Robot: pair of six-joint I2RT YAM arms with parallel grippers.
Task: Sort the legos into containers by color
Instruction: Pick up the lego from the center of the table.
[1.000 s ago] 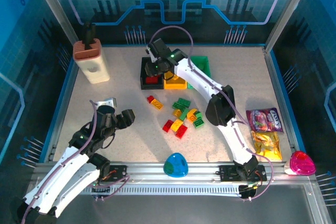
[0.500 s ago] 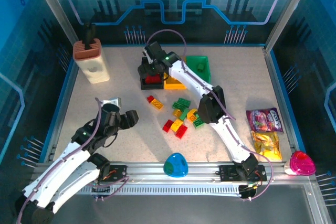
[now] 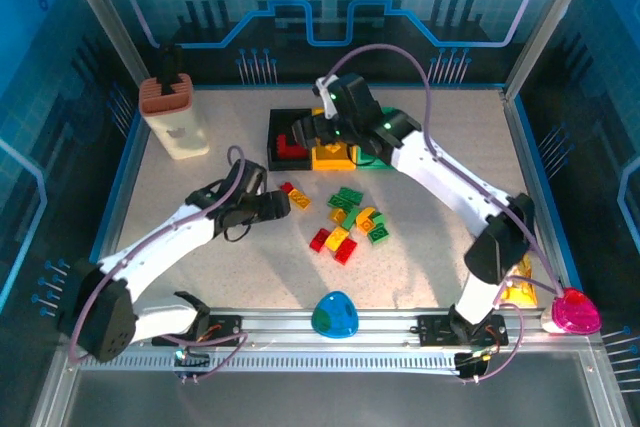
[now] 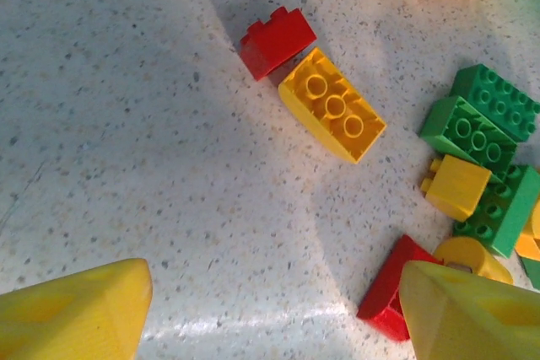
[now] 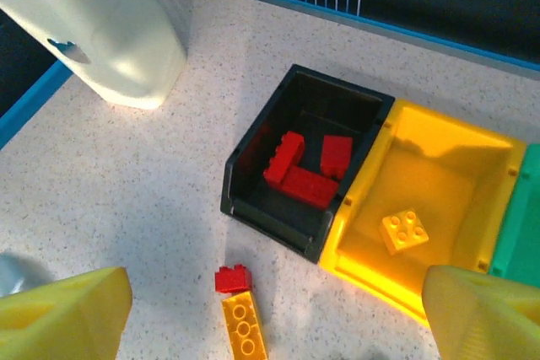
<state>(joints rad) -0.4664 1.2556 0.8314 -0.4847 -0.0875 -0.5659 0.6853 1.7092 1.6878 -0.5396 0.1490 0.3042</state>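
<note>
Several legos lie loose on the table: a small red brick touching a long yellow one, then a mixed cluster of green, yellow and red bricks. My left gripper is open and low over bare table just short of that pair, holding nothing. The containers stand in a row at the back: the black bin holds three red bricks, the yellow bin holds one yellow brick, and an edge of the green bin shows. My right gripper hangs open and empty above the black and yellow bins.
A beige block with a brown top stands at the back left. A blue-green egg sits at the near edge and a pink bowl at the near right. The right arm crosses above the table's right half.
The left arm has stretched forward and right toward the red and yellow pair. The right gripper has risen off the black bin and shifted right, its elbow swinging out to the right.
</note>
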